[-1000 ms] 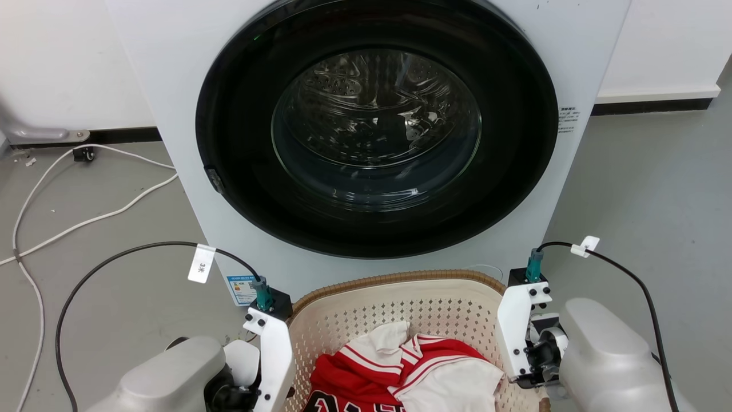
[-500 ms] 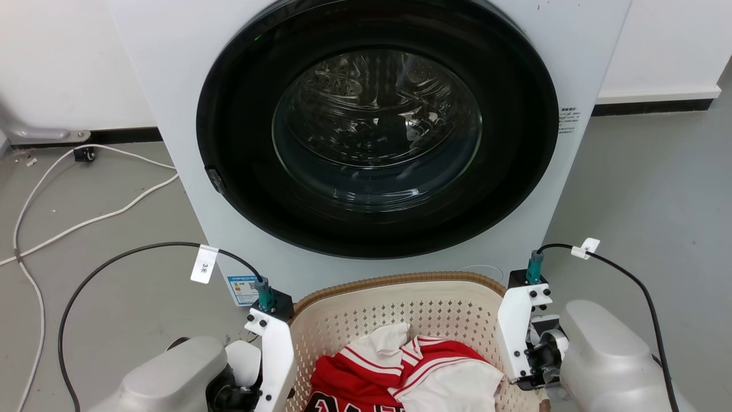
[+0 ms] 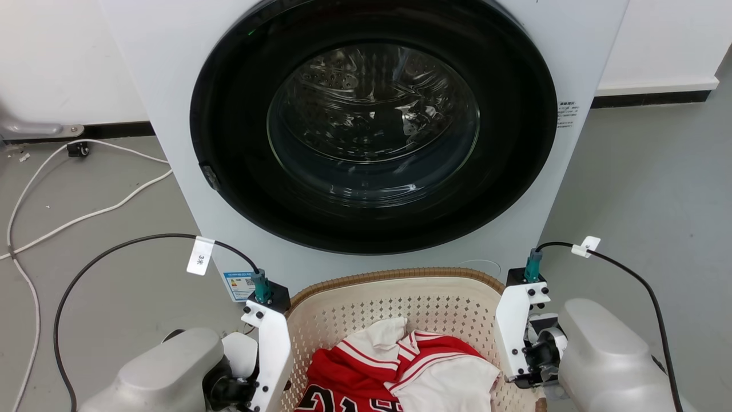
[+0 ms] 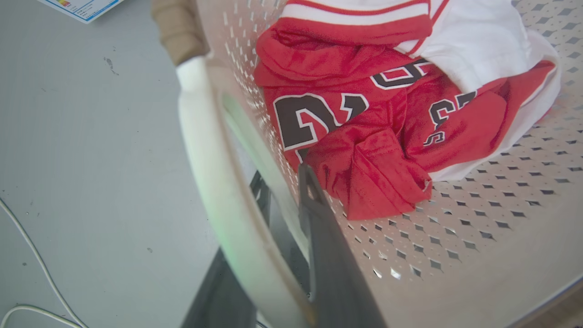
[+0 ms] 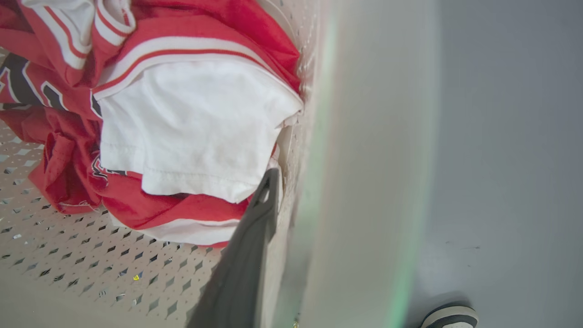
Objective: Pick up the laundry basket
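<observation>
The laundry basket [image 3: 394, 276], cream with a brown woven-look rim, stands on the floor right in front of the washing machine, with a red and white jersey [image 3: 400, 366] inside. My left gripper [image 4: 284, 175] is shut on the basket's white left handle [image 4: 205, 150], one dark finger [image 4: 319, 218] against the inside of the wall and the other under the handle outside. On the opposite side, my right gripper [image 5: 296, 177] grips the right handle [image 5: 364, 182]. Its inner finger [image 5: 255, 237] presses the perforated wall and its outer finger is hidden behind the handle.
The white washing machine [image 3: 577, 68] with its round dark door [image 3: 372, 143] rises directly behind the basket. White cables [image 3: 86, 217] trail over the grey floor at the left. Black cables loop up from both wrists. Open floor [image 3: 646, 189] lies at the right.
The whole head picture has shifted slightly, so the camera has moved. Basket and both wrists sit a touch higher in the picture. Both holds look unchanged.
</observation>
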Robot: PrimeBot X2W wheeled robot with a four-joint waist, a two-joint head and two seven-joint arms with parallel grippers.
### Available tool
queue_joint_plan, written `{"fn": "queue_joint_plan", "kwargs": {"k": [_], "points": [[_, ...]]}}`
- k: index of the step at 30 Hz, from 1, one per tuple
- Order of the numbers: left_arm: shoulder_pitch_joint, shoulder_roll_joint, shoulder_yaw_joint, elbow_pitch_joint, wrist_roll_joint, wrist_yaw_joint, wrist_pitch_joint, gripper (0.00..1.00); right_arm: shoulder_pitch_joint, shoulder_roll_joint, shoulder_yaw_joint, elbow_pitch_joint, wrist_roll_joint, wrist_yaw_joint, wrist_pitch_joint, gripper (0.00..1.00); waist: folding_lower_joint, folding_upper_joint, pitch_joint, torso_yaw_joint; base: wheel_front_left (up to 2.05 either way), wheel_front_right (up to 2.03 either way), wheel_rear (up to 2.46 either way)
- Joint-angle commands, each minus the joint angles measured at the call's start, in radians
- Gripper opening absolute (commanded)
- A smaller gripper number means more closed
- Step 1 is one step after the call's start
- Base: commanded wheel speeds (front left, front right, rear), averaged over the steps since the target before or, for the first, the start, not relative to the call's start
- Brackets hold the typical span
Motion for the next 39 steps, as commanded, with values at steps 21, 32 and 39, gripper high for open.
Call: {"fn": "queue_joint_plan", "kwargs": {"k": [21,32,39], "points": [[-0.032,-0.024,-0.004,0.013,0.018,-0.020,-0.019,0.00,-0.017,-0.005,0.030,0.012,0.025,0.001,-0.033,0.00,-0.0001,-0.0001,0.005,-0.001,0.00,0.00,0.00],[-0.038,-0.023,-0.004,0.015,0.025,-0.020,-0.013,0.00,-0.025,-0.005,0.042,0.020,0.034,0.001,-0.039,0.00,-0.0001,-0.0001,0.005,-0.002,0.00,0.00,0.00],[-0.039,-0.022,-0.004,0.012,0.025,-0.020,-0.009,0.00,-0.025,-0.007,0.048,0.024,0.040,0.001,-0.045,0.00,-0.0001,-0.0001,0.006,0.000,0.00,0.00,0.00]]}}
